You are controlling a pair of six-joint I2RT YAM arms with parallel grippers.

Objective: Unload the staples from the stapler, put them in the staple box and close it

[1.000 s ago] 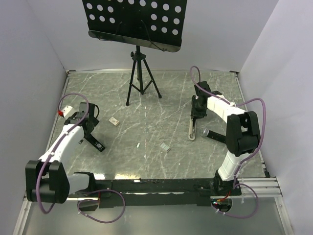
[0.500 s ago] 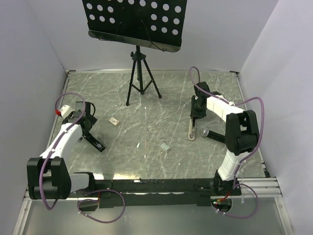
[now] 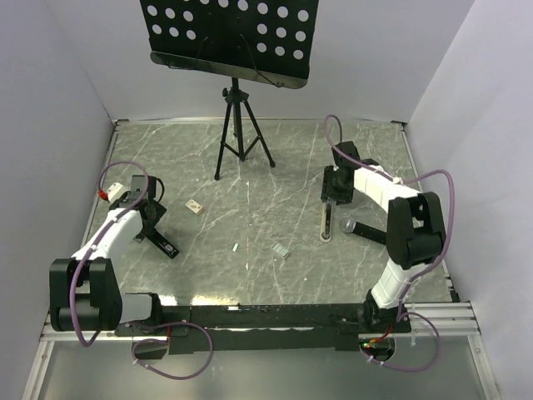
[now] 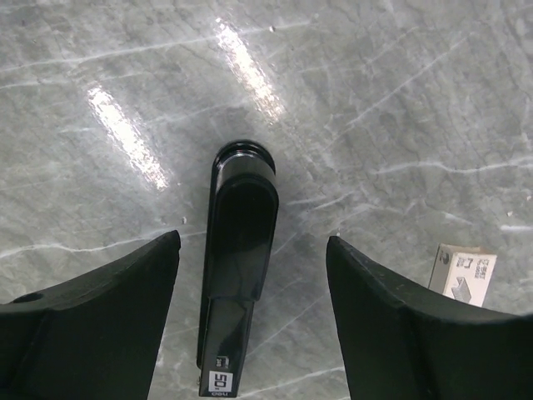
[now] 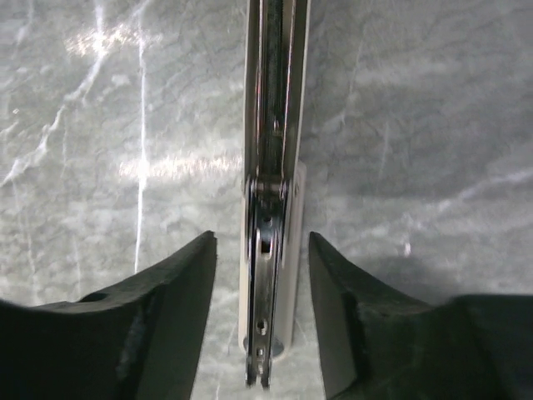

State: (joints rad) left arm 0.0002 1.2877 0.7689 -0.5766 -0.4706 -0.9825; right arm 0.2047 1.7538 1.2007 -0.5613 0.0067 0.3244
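One black stapler bar (image 3: 163, 242) lies at the left of the table. In the left wrist view this bar (image 4: 237, 267) lies between my left gripper's (image 4: 254, 240) open fingers, with gaps on both sides. My left gripper (image 3: 148, 218) hovers just over it. A second stapler part (image 3: 326, 221), a silvery metal rail on a pale bar, lies at the right. My right gripper (image 3: 333, 190) is over its far end. In the right wrist view the rail (image 5: 268, 275) stands between the open fingers of my right gripper (image 5: 262, 237), untouched. A small silvery staples block (image 3: 281, 250) lies mid-table.
A black tripod (image 3: 240, 137) with a perforated music desk stands at the back centre. A small pale printed box (image 3: 195, 206) lies near the left arm and shows in the left wrist view (image 4: 462, 271). A black piece (image 3: 366, 231) lies by the right arm. A tiny pale sliver (image 3: 236, 247) lies mid-table.
The left arm has come down a little and its gripper has settled over the black bar. The right gripper has opened wider over the pale bar.
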